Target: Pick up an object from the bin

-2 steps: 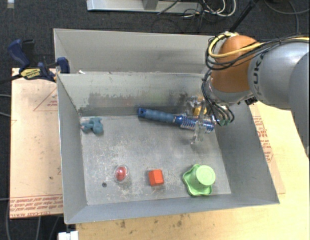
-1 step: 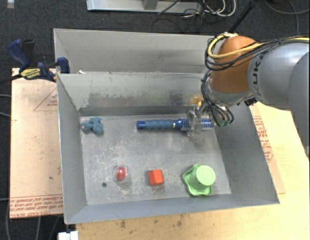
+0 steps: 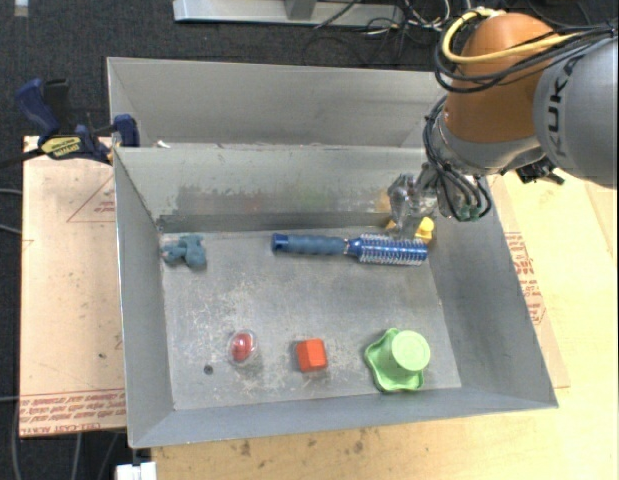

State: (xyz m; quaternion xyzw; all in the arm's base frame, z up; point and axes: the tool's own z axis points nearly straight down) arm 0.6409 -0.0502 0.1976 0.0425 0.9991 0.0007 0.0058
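Small yellow block (image 3: 425, 228) lies on the floor of the grey metal bin (image 3: 139, 258) near its far right corner, just beside and partly under the gripper (image 3: 407, 208); whether the gripper is open or closed cannot be told. The bristled head of a blue plastic brush (image 3: 349, 248) ends just beside the block. A small blue-grey figure (image 3: 185, 253) sits toward the left wall. Along the near edge lie a red round piece (image 3: 241, 347), an orange-red cube (image 3: 310, 355) and a green round lid (image 3: 398, 359). The grey arm (image 3: 589, 98) shows the letters "KU".

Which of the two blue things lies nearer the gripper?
The long blue brush, bristle end right beside the gripper; the small grey-blue toy lies by the left wall.
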